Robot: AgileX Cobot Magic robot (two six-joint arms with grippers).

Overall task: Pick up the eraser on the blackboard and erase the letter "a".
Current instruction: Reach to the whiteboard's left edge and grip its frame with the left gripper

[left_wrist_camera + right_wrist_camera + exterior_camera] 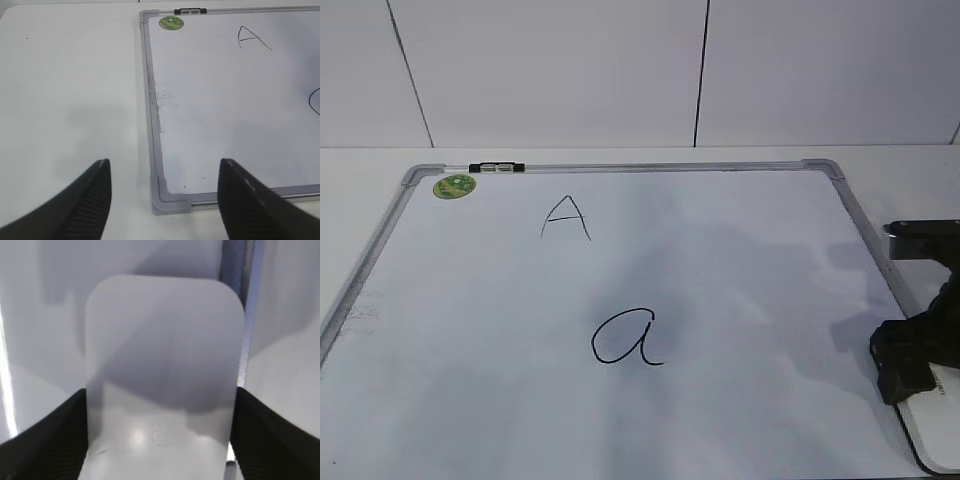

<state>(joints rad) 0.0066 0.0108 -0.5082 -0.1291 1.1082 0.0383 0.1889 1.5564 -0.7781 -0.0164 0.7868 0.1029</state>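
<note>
The blackboard [750,260] is a white board with a grey frame, lying flat on the table. The cursive letter "a" [628,338] is at its near middle; only its edge shows in the left wrist view [315,100]. The white eraser [940,420] lies at the board's near right corner. My right gripper [910,365] is over it. In the right wrist view the eraser [160,340] fills the space between the jaws [160,390], which are still wide open. My left gripper [164,161] is open and empty above the board's near left corner [170,202].
A thin capital "A" [566,217] is written near the board's far edge. A round green sticker [454,186] sits at the far left corner. A black clip [497,168] sits on the far frame. White table surrounds the board, and a white wall stands behind.
</note>
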